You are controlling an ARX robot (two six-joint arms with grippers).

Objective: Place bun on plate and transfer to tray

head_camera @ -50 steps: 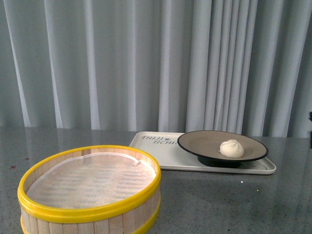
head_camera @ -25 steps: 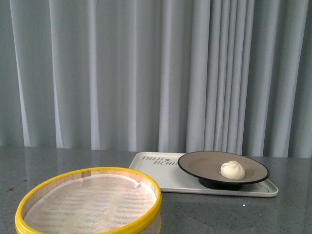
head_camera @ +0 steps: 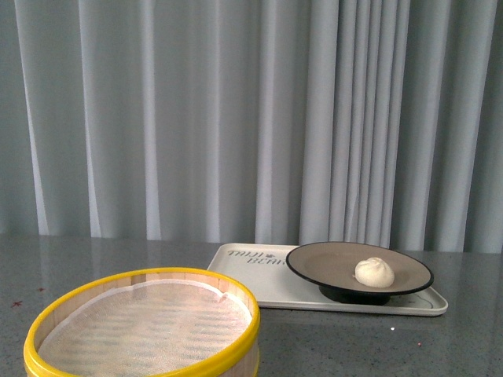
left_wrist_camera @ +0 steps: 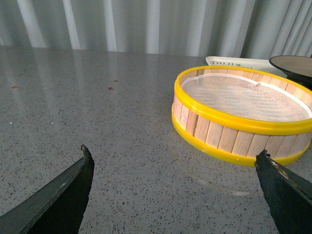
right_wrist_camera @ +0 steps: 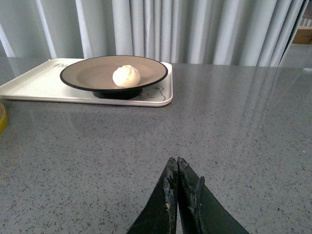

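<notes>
The cream-white bun [head_camera: 375, 272] sits on the beige plate [head_camera: 330, 265] with a black rim, and the plate stands on the cream-white tray [head_camera: 247, 271] at the right of the grey table. The right wrist view shows the same bun [right_wrist_camera: 126, 76], plate [right_wrist_camera: 87, 74] and tray [right_wrist_camera: 34, 83] far ahead of my right gripper [right_wrist_camera: 176, 162], which is shut and empty above bare table. My left gripper [left_wrist_camera: 173, 153] is open and empty, low over the table; the plate's rim [left_wrist_camera: 292, 66] and a corner of the tray [left_wrist_camera: 229, 61] show behind the basket. Neither gripper shows in the front view.
A round wood-slat steamer basket [head_camera: 141, 330] with a yellow rim and white mesh liner stands at the front left, also in the left wrist view [left_wrist_camera: 243, 114] just ahead of the left gripper. Grey curtains [head_camera: 236, 118] hang behind the speckled table [right_wrist_camera: 253, 117].
The front view had already tilted upward a second ago, so the basket, tray and plate sit lower in the picture. The bun, plate and tray have not moved on the table.
</notes>
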